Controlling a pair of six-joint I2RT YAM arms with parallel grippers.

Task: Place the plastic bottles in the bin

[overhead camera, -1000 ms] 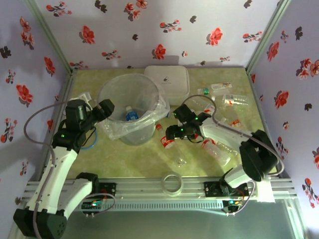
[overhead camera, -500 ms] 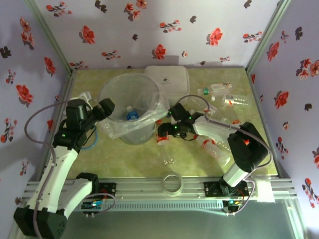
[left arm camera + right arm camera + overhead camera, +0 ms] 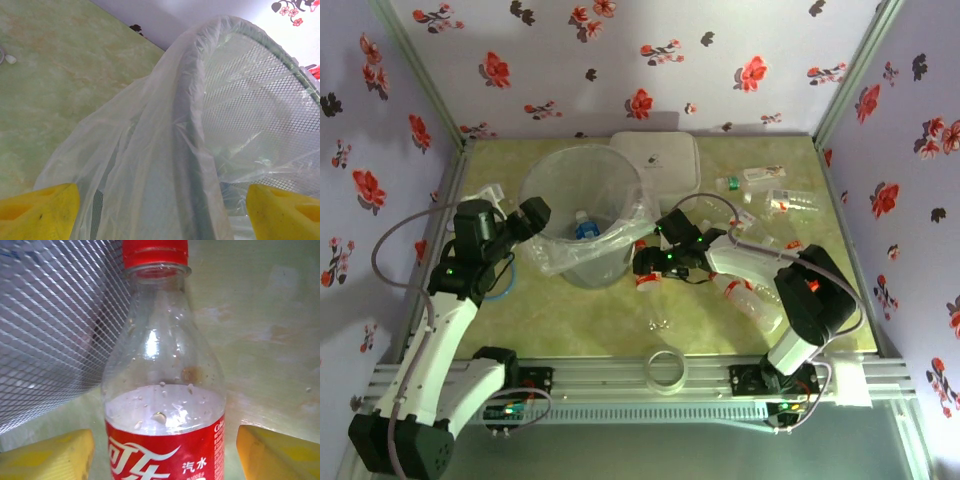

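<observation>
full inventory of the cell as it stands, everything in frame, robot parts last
bin: 1, silver-grey mesh with clear bag liner, centre-left of table
blue-label bottle: 1, clear, inside the bin
red-label bottle: 1, clear, red cap, lying beside the bin
loose bottles: at least four, clear, mixed caps, right side of table
white box: 1, behind the bin
clear ring: 1, on the front rail
table: 1, yellow-green
left gripper: yellow fingers, open, astride the bin's rim
right gripper: yellow fingers, open, either side of the red-label bottle
</observation>
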